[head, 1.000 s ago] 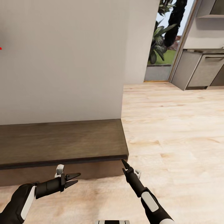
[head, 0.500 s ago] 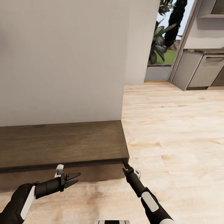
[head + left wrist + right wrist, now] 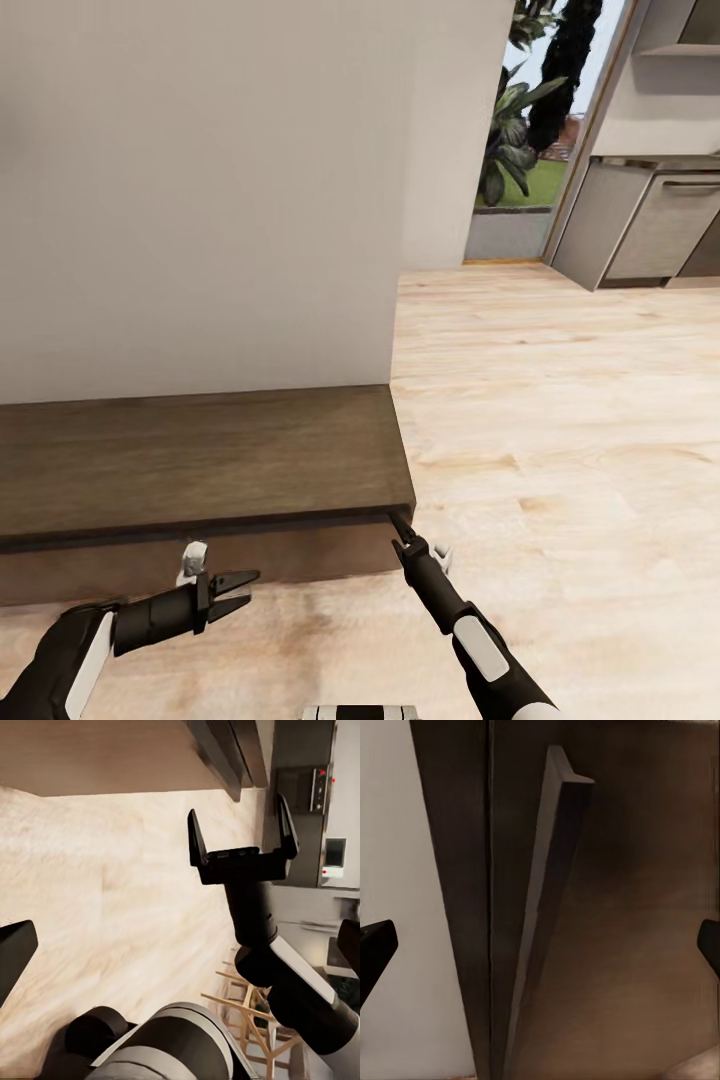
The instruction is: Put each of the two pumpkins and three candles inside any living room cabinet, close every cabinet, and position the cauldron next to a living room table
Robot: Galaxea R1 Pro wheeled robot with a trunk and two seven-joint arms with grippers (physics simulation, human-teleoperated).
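Head view shows the right gripper (image 3: 399, 525), fingers spread and empty, at the cabinet (image 3: 200, 460) front's right corner, farther from the camera than the released left gripper (image 3: 240, 590).

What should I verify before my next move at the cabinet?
1. Right end effector open: ok.
2. Right end effector at the cabinet front, just under its top edge: ok.
3. Left end effector open and empty: ok.
4. Cabinet fully closed: cannot tell.
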